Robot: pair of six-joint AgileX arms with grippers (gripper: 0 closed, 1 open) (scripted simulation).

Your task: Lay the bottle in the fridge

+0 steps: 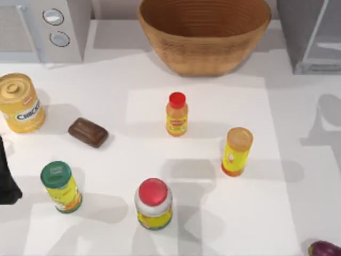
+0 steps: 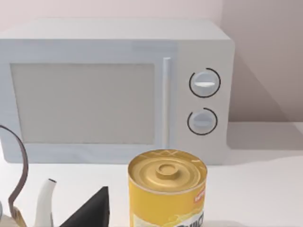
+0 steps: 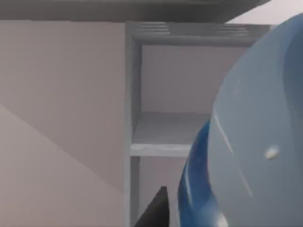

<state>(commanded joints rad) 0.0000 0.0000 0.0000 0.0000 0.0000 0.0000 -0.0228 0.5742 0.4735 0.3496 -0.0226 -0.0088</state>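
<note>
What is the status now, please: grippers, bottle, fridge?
Right gripper near the open fridge, bottle close before its camera. Left gripper parked at table's left edge. Nothing seen blocking the fridge shelf.

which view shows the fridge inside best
The right wrist view: the fridge stands open ahead, its pale shelf and frame edge plain, with the bottle close in front. The top view catches one corner of the fridge at the table's right rear.
</note>
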